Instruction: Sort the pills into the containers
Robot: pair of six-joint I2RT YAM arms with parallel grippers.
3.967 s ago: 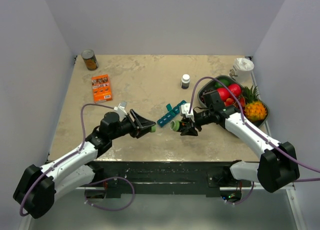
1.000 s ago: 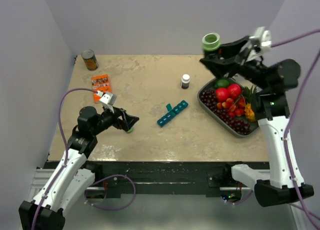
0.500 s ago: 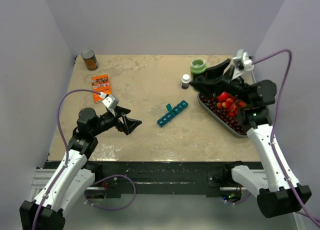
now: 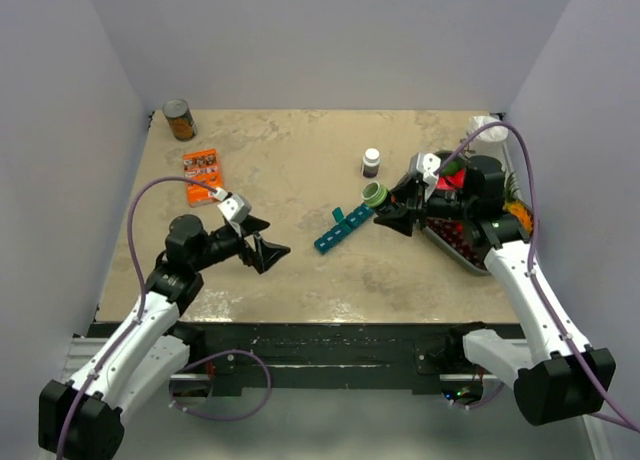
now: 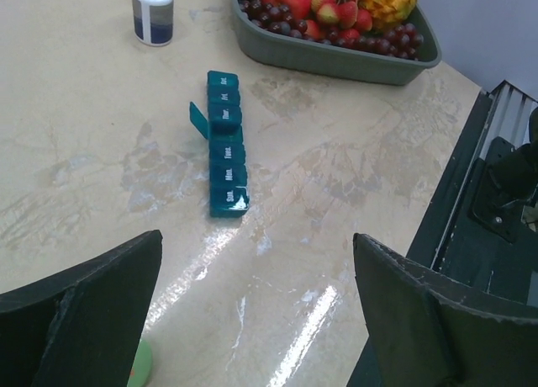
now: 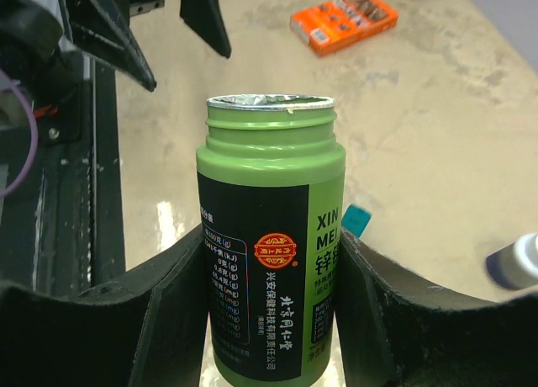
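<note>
The containers (image 4: 344, 228) are one slim teal strip lying on the table between the arms. In the left wrist view the containers (image 5: 225, 147) show one lid standing open near the middle. My right gripper (image 4: 390, 210) is shut on a green pill bottle (image 4: 375, 193), uncapped and held just right of the strip's far end. In the right wrist view the bottle (image 6: 271, 261) fills the space between my right gripper's (image 6: 271, 246) fingers. My left gripper (image 4: 268, 238) hangs open and empty left of the strip; the left wrist view shows the left gripper (image 5: 256, 240) beside a green cap (image 5: 139, 366). No pills show.
A small white bottle (image 4: 371, 161) stands behind the strip. A grey fruit tray (image 4: 455, 252) sits at the right, under my right arm. An orange box (image 4: 203, 174) and a tin can (image 4: 180, 120) are at the back left.
My right arm has come down from high at the back right, carrying the green bottle to just beside the strip. My left gripper has shifted slightly right and stays open.
</note>
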